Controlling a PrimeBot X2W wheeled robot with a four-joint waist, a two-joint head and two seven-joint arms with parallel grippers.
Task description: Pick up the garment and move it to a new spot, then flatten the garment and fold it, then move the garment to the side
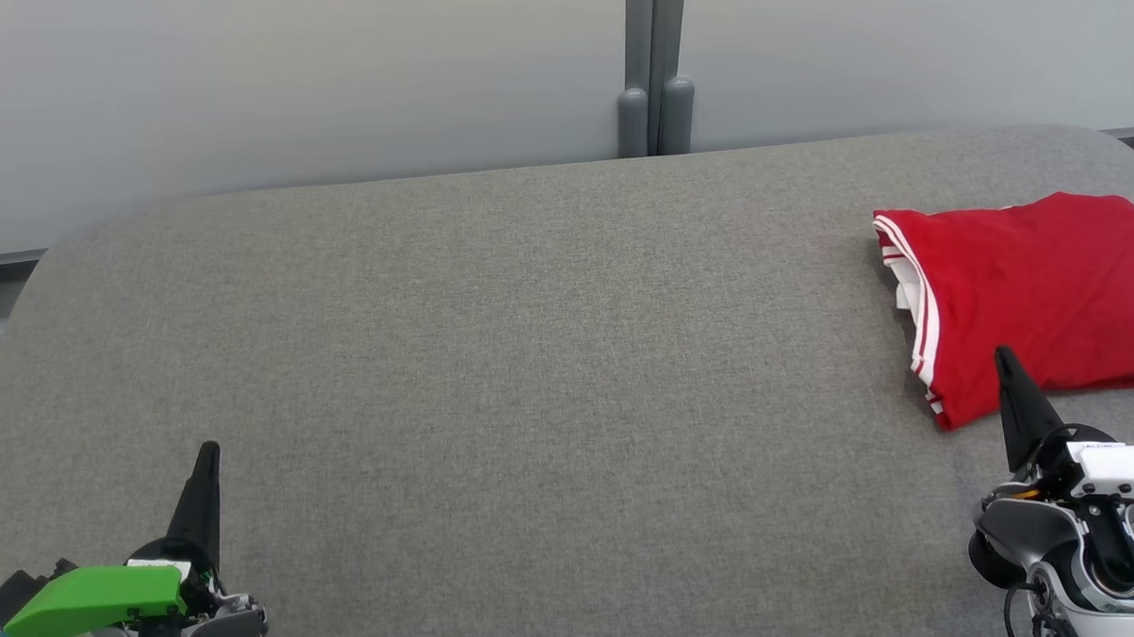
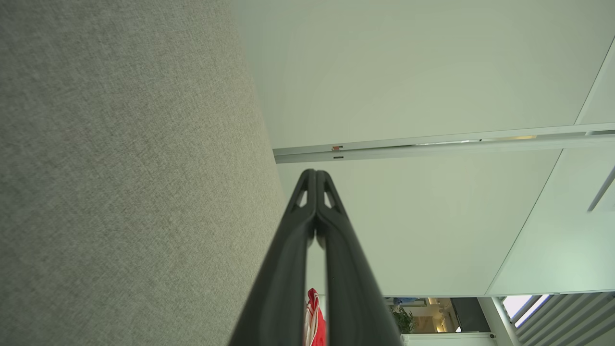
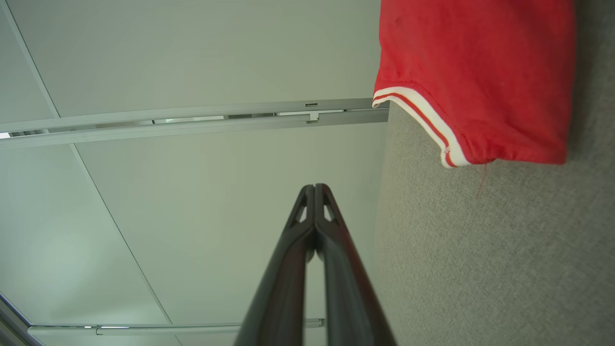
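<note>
Looking from the head, we see the folded red garment [image 1: 1029,302] at the right end of the grey counter [image 1: 531,357], before a pale wall [image 1: 285,83]; the right wrist view shows its striped hem [image 3: 423,115] close up. Our left tool [image 1: 209,452] and right tool [image 1: 1002,352] sit low, fingers pressed together, empty, the right nearest the garment.

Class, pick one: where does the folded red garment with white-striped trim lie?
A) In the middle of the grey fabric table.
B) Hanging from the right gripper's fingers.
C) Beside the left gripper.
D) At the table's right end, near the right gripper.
D: the folded red garment with white-striped trim lies flat at the right end of the grey fabric table, close to the shut, empty right gripper.
</note>
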